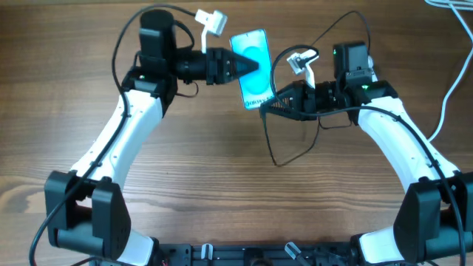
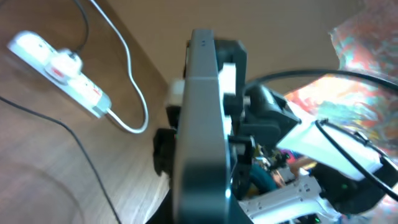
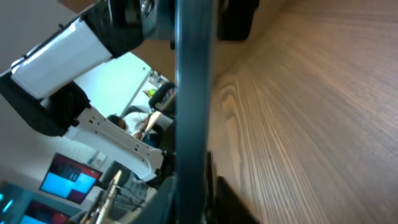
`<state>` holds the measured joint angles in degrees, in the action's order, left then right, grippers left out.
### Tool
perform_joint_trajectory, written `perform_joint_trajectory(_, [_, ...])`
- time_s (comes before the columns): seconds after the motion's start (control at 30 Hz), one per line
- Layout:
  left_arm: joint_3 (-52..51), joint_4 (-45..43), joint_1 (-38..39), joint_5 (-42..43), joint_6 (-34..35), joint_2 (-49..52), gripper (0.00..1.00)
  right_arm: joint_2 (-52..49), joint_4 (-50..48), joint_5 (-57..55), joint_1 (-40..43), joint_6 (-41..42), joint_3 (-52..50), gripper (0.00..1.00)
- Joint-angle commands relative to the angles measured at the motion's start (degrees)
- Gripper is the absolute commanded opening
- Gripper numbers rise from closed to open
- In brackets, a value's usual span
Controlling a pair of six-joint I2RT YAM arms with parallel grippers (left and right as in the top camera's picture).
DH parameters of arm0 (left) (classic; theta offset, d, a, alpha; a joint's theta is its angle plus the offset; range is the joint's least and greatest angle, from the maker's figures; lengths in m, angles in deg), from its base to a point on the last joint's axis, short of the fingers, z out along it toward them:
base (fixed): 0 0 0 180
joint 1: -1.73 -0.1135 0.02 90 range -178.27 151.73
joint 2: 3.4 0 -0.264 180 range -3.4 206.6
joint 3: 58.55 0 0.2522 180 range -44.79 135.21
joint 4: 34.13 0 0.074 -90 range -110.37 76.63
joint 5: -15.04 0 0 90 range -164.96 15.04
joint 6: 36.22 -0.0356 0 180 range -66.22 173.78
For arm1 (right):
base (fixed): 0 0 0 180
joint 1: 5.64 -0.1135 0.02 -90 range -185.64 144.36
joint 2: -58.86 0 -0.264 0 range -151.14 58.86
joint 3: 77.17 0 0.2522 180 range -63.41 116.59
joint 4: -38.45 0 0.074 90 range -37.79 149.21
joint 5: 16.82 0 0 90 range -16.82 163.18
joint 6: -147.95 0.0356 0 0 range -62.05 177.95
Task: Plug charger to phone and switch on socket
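The phone [image 1: 253, 68], with its cyan screen, is held up above the table. My left gripper [image 1: 242, 65] is shut on it from the left. In the left wrist view the phone [image 2: 200, 124] shows edge-on as a dark slab. My right gripper [image 1: 267, 105] is at the phone's bottom right corner, slightly open around the end of the charger, whose thin black cable [image 1: 275, 151] loops down from there. The plug tip is hidden. In the right wrist view the phone [image 3: 193, 93] runs edge-on down to my jaws [image 3: 199, 199]. The socket [image 2: 59, 62], white with red marks, lies on the table in the left wrist view.
The socket's thick white cord [image 2: 127, 81] curls across the wooden table [image 1: 222, 185]. Another stretch of white cord [image 1: 449, 81] hangs at the far right of the overhead view. A thin black cable [image 2: 84, 149] crosses the wood in the left wrist view.
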<state>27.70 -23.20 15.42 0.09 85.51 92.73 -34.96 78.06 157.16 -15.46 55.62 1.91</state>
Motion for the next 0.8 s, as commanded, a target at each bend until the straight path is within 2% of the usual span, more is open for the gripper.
perform_joint_trajectory(0.0, [-0.28, 0.09, 1.53, 3.56, 0.5, -0.33, 0.04, -0.35, 2.23, -5.46, 0.83, 0.83, 1.36, 0.28])
perform_joint_trajectory(0.2, [-0.28, 1.03, -0.94, -9.18, 3.52, -0.33, 0.04, -0.35, 9.75, -8.81, 0.83, -2.16, 1.36, 0.37])
perform_joint_trajectory(0.33, [-0.28, 3.06, -2.1, -11.67, 3.65, -0.33, 0.04, -0.35, 14.58, -8.83, 0.83, -9.18, 1.36, 0.42])
perform_joint_trajectory(0.43, [-0.28, 3.28, -2.08, -11.65, 3.65, -0.33, 0.04, -0.35, 14.91, -8.55, 0.83, -9.7, 1.36, 0.42])
perform_joint_trajectory(0.57, [-0.28, 3.3, -1.9, -11.65, 3.67, -0.33, 0.04, -0.35, 14.08, -7.34, 0.2, -9.68, 1.36, 0.4])
perform_joint_trajectory(0.67, [-0.28, 3.34, -1.11, -11.5, 3.65, -0.33, 0.04, -0.35, 12.68, -7.15, -1.36, -9.7, 1.36, 0.32])
perform_joint_trajectory(0.77, [-0.28, 3.32, -0.09, -11.5, 3.65, -0.33, 0.04, -0.35, 11.69, -8.7, -2.67, -9.46, 1.36, 0.29])
